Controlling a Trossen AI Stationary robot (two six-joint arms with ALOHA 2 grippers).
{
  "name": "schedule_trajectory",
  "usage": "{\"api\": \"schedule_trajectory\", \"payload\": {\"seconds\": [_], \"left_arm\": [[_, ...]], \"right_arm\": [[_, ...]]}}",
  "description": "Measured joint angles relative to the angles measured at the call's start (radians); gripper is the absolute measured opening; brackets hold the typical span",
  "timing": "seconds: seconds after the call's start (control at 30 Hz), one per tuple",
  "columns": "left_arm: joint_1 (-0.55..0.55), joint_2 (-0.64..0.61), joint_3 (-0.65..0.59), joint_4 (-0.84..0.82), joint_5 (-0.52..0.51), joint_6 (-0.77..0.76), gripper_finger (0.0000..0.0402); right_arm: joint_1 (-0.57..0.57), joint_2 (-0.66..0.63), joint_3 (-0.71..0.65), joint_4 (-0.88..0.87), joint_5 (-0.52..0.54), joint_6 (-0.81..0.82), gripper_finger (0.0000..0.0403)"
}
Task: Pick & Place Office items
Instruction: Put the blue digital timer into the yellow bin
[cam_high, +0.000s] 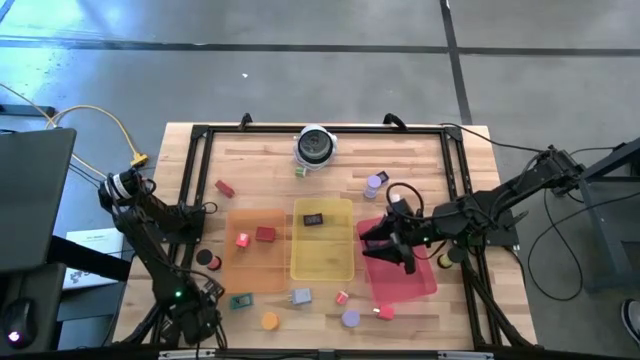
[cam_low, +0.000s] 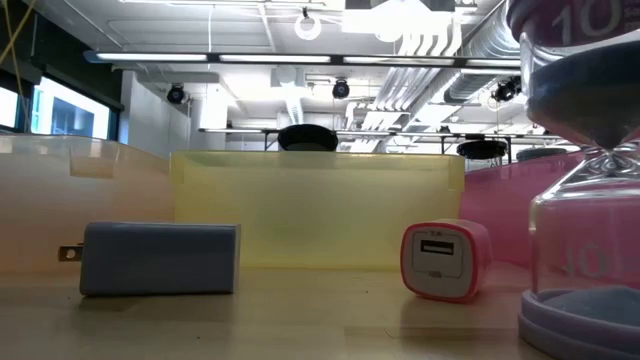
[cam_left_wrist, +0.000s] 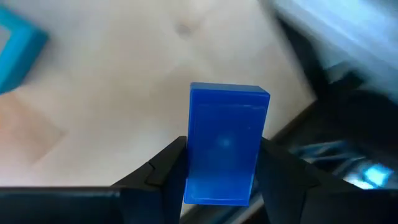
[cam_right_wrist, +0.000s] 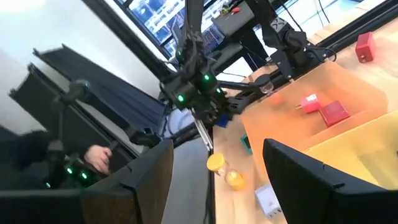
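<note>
Gripping a glossy blue rectangular plastic block between its dark fingers, the left gripper sits at the high view's lower left. Right gripper, jaws parted and empty, hovers over the red translucent tray, centre-right.

Lavender-based glass hourglass is cut off at the low view's right edge; a blurred teal block leaves the left wrist view's upper left.
</note>
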Motion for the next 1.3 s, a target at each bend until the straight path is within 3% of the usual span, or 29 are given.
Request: {"api": "schedule_trajectory", "payload": {"seconds": [0.43,0.57,0.83,1.3], "left_arm": [[0.103,-0.018,0.193,-0.122,0.07,-0.015,0.0155],[0.172,-0.018,0.267,-0.229,0.126,0.039,0.0155],[0.361,-0.018,0.435,-0.431,0.127,0.177,0.0155],[0.674,-0.018,0.55,-0.481,-0.045,0.441,0.0156]], "right_arm": [[0.004,0.0,0.0,-0.027,-0.09,-0.05,0.0238],[0.015,0.0,0.0,-0.027,-0.111,-0.069,0.0238],[0.039,0.0,0.0,-0.027,-0.167,-0.117,0.0238],[0.085,0.0,0.0,-0.027,-0.167,-0.167,0.0238]]}}
